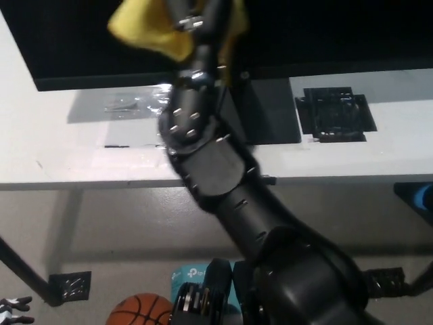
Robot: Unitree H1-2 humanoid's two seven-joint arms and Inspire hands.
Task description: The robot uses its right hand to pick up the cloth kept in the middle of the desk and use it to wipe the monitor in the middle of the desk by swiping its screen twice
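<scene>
We saw the black right robot hand gripping the yellow cloth flat against the monitor screen. The wiped screen stretched away toward picture right — its long axis running sideways above the counter.

Monitor: stands on the desk, at its back, screen facing the robot.
Cloth: against the screen, left of its middle.
Flat component: on the desk, right of the monitor's stand.
Basketball: on the floor before the desk, lower left.
</scene>
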